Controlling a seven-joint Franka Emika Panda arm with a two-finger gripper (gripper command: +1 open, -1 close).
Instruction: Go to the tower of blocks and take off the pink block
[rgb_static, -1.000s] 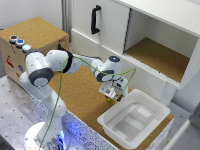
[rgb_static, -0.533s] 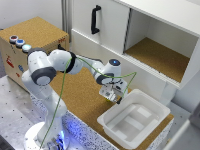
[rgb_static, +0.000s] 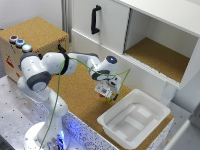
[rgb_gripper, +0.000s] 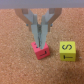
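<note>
The pink block (rgb_gripper: 42, 50) sits low by the cork surface, right beside the yellow cube (rgb_gripper: 67, 50), not on top of it. My gripper (rgb_gripper: 40, 42) points straight down over the pink block, with its fingers (rgb_gripper: 34, 30) drawn close together and their tips still above the block's top. In the exterior view the gripper (rgb_static: 105, 91) hangs low over the cork counter, just to the exterior view's left of the white tub, with a speck of red (rgb_static: 107, 98) under it. The yellow cube is just a speck there.
A white tub (rgb_static: 150, 102) stands close to the gripper on the exterior view's right. White cabinets with a black handle (rgb_static: 94, 19) and an open shelf (rgb_static: 160, 55) rise behind. A cork box (rgb_static: 37, 31) stands at the exterior view's left.
The gripper has shifted only slightly over the same spot near the tub. The arm's pose is nearly the same.
</note>
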